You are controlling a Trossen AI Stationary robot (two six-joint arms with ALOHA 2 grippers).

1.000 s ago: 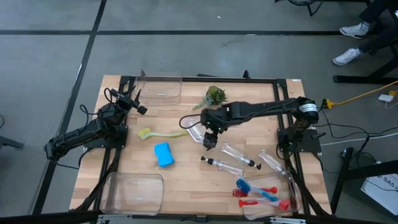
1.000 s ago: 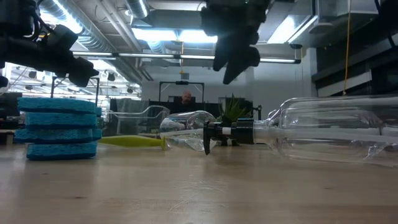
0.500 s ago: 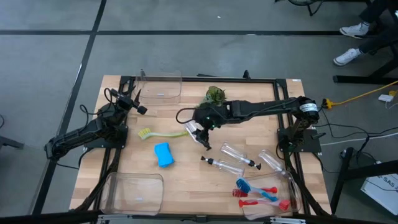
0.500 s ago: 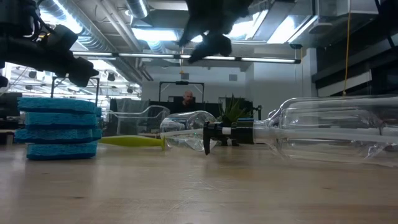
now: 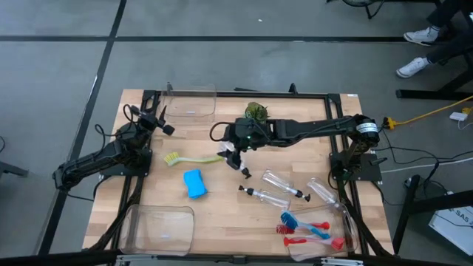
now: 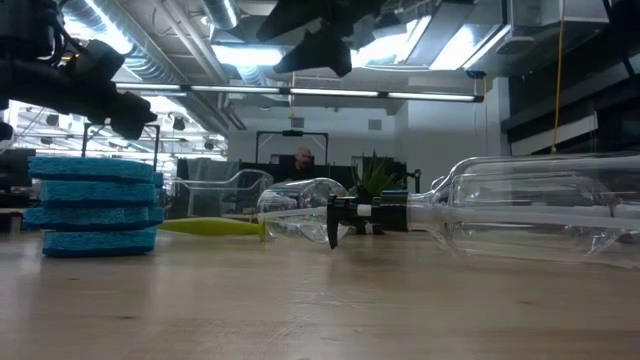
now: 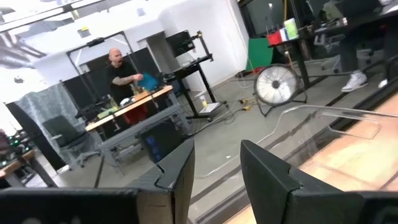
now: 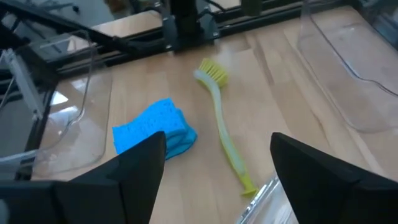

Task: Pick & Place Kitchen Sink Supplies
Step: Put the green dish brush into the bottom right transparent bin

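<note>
My right gripper (image 5: 228,148) (image 8: 217,168) hangs open above the middle of the table, slanting down toward the table's left, with nothing between its fingers. A clear pump bottle (image 5: 236,162) lies on its side just under it. Beyond the fingers lie the yellow-green brush (image 8: 221,134) (image 5: 194,159) and the blue sponge (image 8: 155,130) (image 5: 194,182), both flat on the wood. Further clear bottles (image 5: 267,197) (image 5: 284,185) (image 5: 325,193) lie to the near right. My left gripper (image 5: 164,127) (image 7: 214,168) waits open and empty at the far left.
Clear bins stand at the far edge (image 5: 191,103) and the near left corner (image 5: 157,227). Red and blue brushes (image 5: 310,233) lie at the near right, in another clear bin (image 5: 341,244). A small green plant (image 5: 256,112) sits at the far edge behind my right arm.
My right gripper has risen from above the bottles and tipped up, from pointing nearly straight down to slanting toward the table's left, shifting a little toward the far left. It has stayed open and empty. Nothing on the table has moved.
</note>
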